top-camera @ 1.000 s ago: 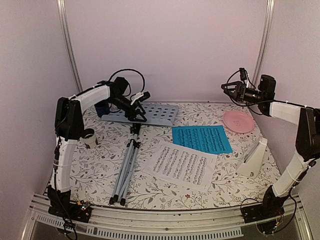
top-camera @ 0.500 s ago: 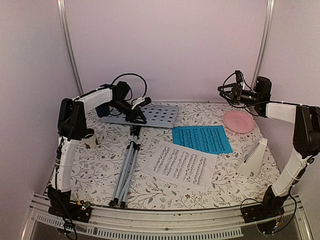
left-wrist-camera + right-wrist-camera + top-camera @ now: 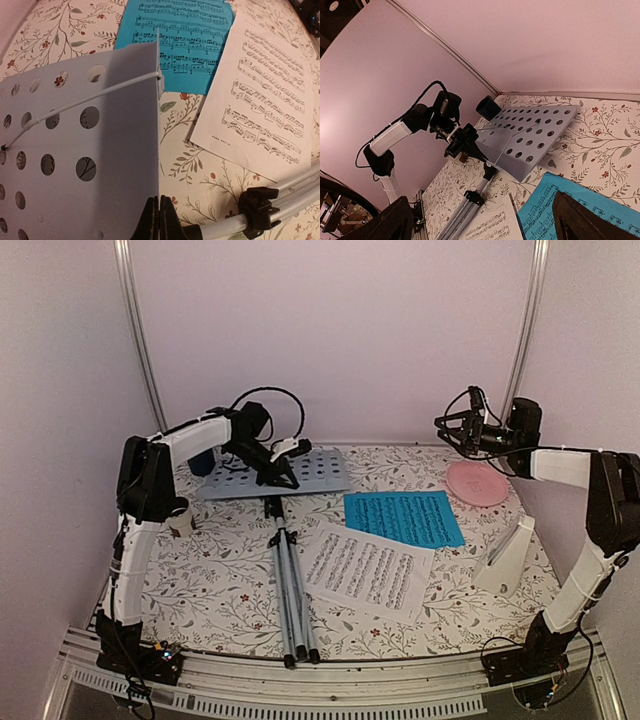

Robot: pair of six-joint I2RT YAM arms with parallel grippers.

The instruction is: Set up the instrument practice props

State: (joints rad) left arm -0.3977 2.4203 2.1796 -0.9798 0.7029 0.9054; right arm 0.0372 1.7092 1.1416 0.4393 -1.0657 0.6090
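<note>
Stand legs swung right; left tool pinches tray edge

Mid-frame, left tool is gripping the perforated tray, tray sitting tilted; blue sheet is lying lower right on table.

— Soft, pinkish light in here; the walls glow evenly.
— Yes, and shadows are faint, just a pale one under the tray on the tablecloth.
— The left wrist picture curves at its edges, and the left gripper is blurred.
— The right wrist one is dimmer; the right gripper shows only as dark, soft blobs in the bottom corners.
</note>
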